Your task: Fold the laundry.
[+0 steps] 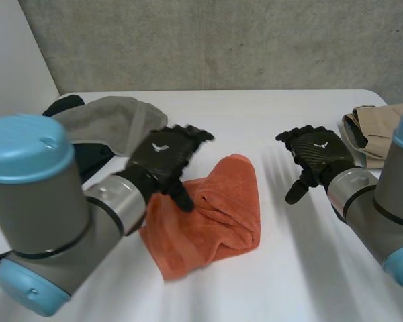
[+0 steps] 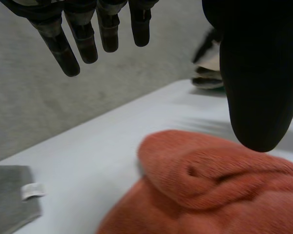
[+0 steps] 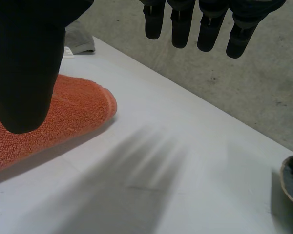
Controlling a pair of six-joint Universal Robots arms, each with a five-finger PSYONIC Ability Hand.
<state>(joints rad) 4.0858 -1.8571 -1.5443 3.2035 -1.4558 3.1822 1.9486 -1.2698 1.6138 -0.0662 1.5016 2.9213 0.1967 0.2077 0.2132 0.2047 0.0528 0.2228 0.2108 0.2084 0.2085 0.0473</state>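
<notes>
An orange towel lies folded and a little rumpled in the middle of the white table. My left hand hovers over the towel's left edge, open with fingers spread and holding nothing. In the left wrist view the orange towel bulges below the thumb, and the fingers hang straight above it. My right hand is open above bare table to the right of the towel. In the right wrist view a corner of the towel lies under the thumb, and the fingers are straight.
A grey cloth over dark garments is piled at the back left. Its grey edge with a white tag lies beside the towel. A beige garment sits at the back right. A concrete wall rises behind the table.
</notes>
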